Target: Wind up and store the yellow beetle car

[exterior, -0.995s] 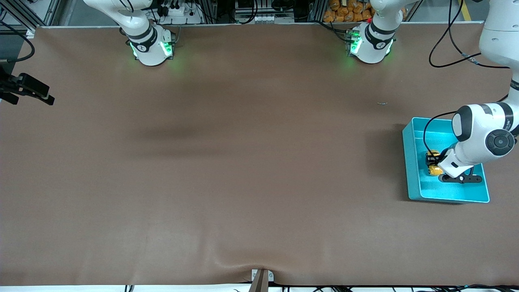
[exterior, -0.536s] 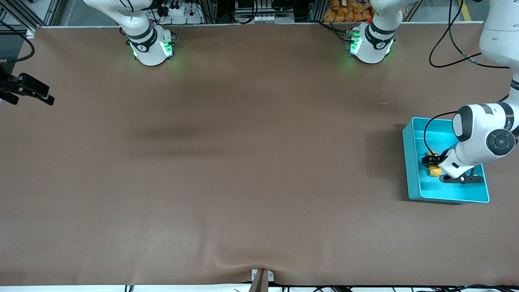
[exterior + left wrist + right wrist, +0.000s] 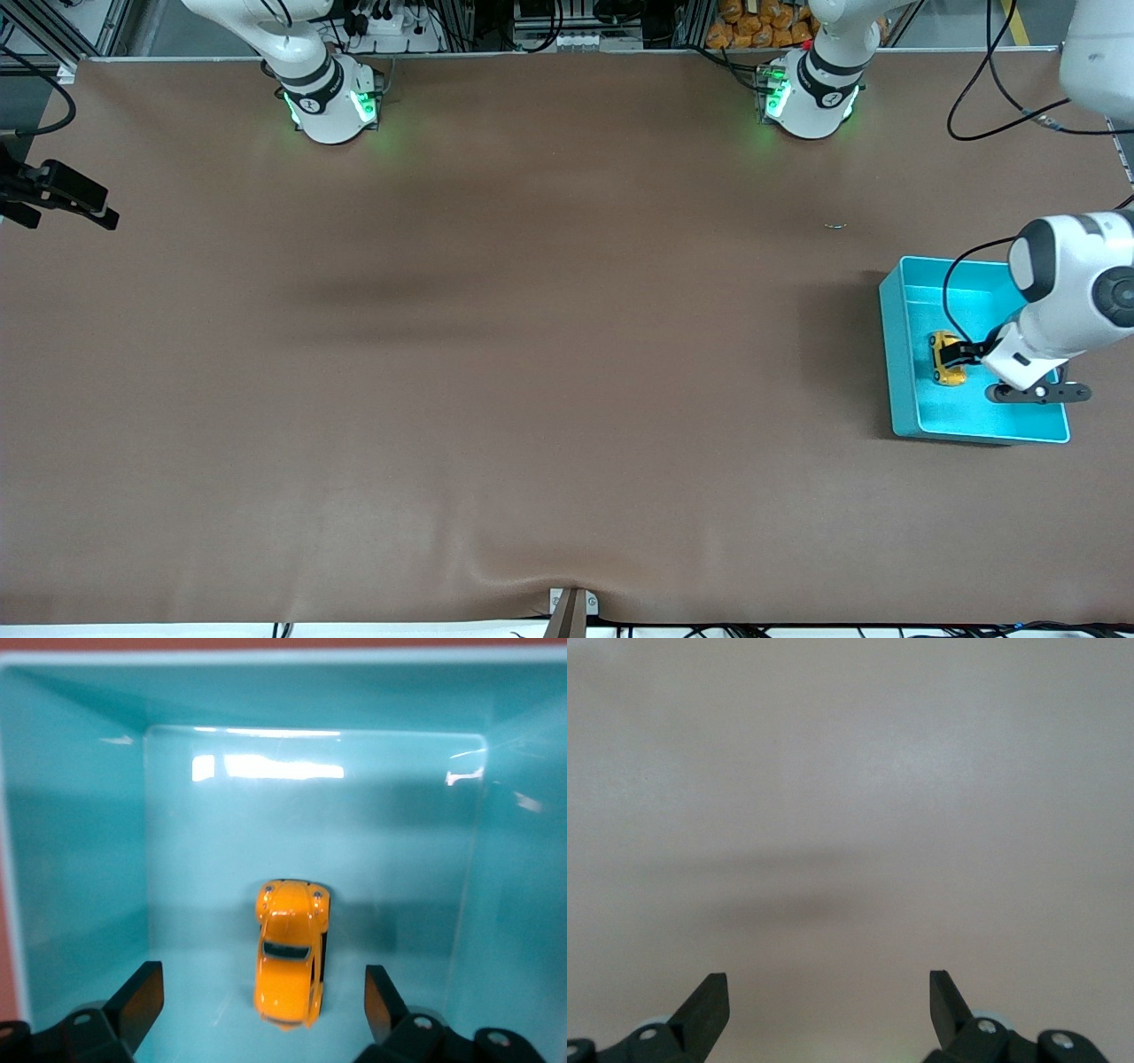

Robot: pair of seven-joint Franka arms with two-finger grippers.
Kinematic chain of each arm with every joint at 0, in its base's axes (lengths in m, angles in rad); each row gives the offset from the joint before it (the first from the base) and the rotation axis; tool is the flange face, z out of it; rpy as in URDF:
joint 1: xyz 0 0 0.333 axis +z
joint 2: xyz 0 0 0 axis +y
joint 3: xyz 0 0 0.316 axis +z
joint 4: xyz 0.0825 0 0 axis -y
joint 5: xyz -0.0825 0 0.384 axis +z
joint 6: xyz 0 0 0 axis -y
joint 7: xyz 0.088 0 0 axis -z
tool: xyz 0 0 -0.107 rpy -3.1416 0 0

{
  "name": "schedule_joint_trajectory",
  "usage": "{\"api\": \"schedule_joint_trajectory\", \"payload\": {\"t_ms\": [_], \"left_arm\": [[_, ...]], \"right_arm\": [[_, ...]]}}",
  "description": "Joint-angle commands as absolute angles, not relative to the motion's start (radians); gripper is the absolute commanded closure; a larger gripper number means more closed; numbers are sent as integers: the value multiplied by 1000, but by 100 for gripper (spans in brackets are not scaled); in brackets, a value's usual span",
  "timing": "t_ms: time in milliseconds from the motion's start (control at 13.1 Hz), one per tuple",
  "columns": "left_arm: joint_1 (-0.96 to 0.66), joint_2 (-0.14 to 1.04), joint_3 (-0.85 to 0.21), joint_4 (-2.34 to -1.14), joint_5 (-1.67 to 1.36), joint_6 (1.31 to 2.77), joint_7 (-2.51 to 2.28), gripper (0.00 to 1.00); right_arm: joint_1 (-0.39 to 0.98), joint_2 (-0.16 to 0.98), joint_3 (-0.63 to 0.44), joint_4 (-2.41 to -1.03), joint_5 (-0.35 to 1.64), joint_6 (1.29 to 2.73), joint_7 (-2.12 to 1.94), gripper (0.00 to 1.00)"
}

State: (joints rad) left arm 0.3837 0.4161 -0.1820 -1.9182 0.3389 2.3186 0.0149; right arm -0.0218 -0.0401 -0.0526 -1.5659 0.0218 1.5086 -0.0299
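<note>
Backed off since a second ago: my left pincer (image 3: pixel 959 354) was closed around the small yellow-orange beetle-shaped toy car (image 3: pixel 946 359), now it has let go and pulled away toward the left arm's end of the worktop. Car sits on its wheels on the floor of the shallow teal plastic bin (image 3: pixel 897 354), free, nothing touching it. Left wrist view: left pincer (image 3: pixel 262 1003) spread wide, empty, car (image 3: pixel 290 964) lying between the two fingertips' line and just ahead of them, long axis pointing away from the pincer, clear gap to each finger (image 3: pixel 142 997). Bin stands on the brown worktop (image 3: pixel 532 354) at the left arm's end. Right pincer (image 3: pixel 829 1003) waits, wide open, holding nothing, over bare brown worktop; in the front view it is in sight at the left edge.
</note>
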Motion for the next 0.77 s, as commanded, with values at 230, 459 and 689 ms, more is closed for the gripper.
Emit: {"api": "schedule_joint_trajectory", "payload": {"t_ms": [230, 459, 689], "left_arm": [[388, 178, -227, -1913, 216, 2059, 5, 0], [387, 147, -280, -1836, 212, 1903, 3, 0], [358, 92, -307, -1809, 141, 1803, -12, 0]], "right_arm": [[-29, -32, -44, -1549, 14, 1502, -14, 0], [-29, -32, -44, -1549, 14, 1500, -15, 0], [-29, -32, -44, -1549, 14, 1500, -15, 0]]}}
